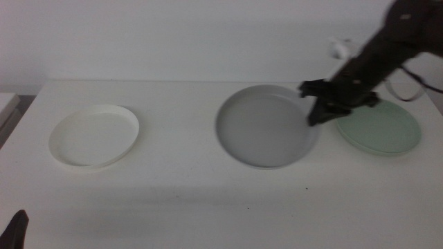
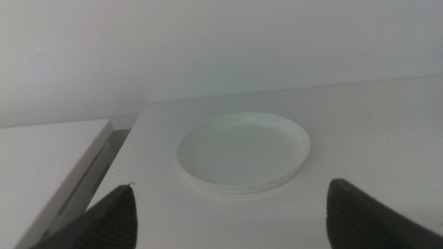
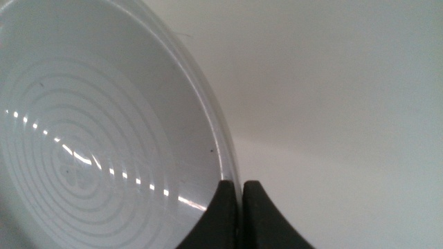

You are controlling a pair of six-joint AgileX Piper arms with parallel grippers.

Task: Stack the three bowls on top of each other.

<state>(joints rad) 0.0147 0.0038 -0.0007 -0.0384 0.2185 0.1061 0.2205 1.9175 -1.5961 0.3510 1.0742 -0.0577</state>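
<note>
White tabletop point(image 1: 208, 200) runs under all three bowls, with a pale wall behind and a lower white surface point(image 2: 48, 155) cut off at the far left. On the left of the table sits the white bowl point(image 1: 94, 135), flat and alone. Near the middle, the grey bowl point(image 1: 266, 126) is gripped at its right rim by the right gripper point(image 1: 313, 119), whose arm comes in blurred from the upper right corner. Its wrist view shows the two jaws pinched nearly together on the thin rim, the ringed inside of the bowl filling about the left half of the picture and running past the edges. The bowl is lifted off the table. Just right of it lies the green bowl point(image 1: 380, 129), partly hidden by the arm. The left gripper point(image 2: 228, 214) waits at the near left edge, jaws wide apart and holding nothing, facing the white bowl.
</note>
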